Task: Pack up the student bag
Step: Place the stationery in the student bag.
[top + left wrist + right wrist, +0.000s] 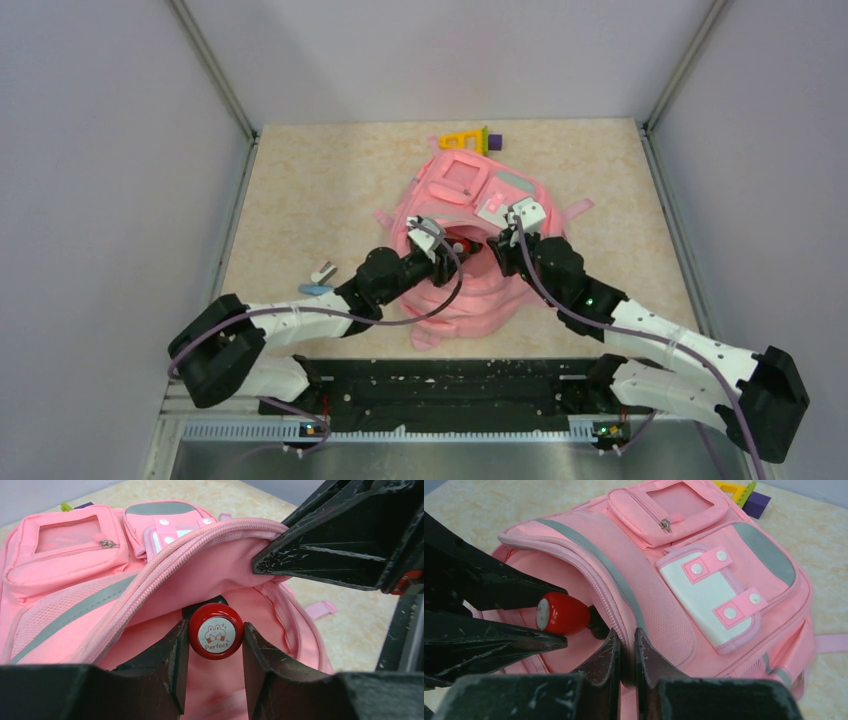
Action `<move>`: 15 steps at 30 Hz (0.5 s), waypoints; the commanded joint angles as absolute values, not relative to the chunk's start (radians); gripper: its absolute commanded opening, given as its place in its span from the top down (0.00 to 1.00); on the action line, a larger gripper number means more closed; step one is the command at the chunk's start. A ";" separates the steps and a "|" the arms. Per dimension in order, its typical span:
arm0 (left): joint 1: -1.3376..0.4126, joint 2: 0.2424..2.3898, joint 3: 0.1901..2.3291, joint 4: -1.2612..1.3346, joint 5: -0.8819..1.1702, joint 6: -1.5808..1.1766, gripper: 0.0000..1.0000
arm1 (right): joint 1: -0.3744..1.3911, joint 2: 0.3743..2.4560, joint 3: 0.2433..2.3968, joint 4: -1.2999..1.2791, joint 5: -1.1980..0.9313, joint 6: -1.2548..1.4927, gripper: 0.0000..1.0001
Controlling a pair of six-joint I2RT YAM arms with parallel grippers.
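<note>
The student bag (pixel 462 182) is a pink backpack lying in the middle of the table, front pockets up, with its main opening towards the arms. My left gripper (pixel 215 628) is shut on a red round stamp (pixel 216 631) with a white "Perfect" label. The stamp sits just inside the bag's (pixel 65 555) open mouth, seen also as the red stamp (pixel 561 612) between the left fingers (pixel 499 590). My right gripper (pixel 626 636) is shut on the zippered rim of the bag (pixel 684 540) and holds the flap up. From above, the left gripper (pixel 450 243) and right gripper (pixel 498 246) meet at the opening.
A yellow, green and purple toy piece (pixel 470 141) lies at the back of the table behind the bag. A small blue item (pixel 316 290) and a white one (pixel 324 270) lie on the left near my left arm. Grey walls close in the table's sides.
</note>
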State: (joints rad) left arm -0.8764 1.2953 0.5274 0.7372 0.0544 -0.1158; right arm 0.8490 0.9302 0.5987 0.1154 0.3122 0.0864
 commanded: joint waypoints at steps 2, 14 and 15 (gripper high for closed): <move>-0.911 1.432 0.540 0.888 -0.078 -0.034 0.92 | 0.854 0.897 0.690 0.233 0.288 0.146 1.00; -0.916 1.615 0.556 1.097 -0.137 -0.064 0.68 | 0.855 0.893 0.693 0.218 0.294 0.141 1.00; -0.916 1.607 0.552 1.096 -0.142 -0.065 0.63 | 0.855 0.893 0.694 0.217 0.295 0.140 1.00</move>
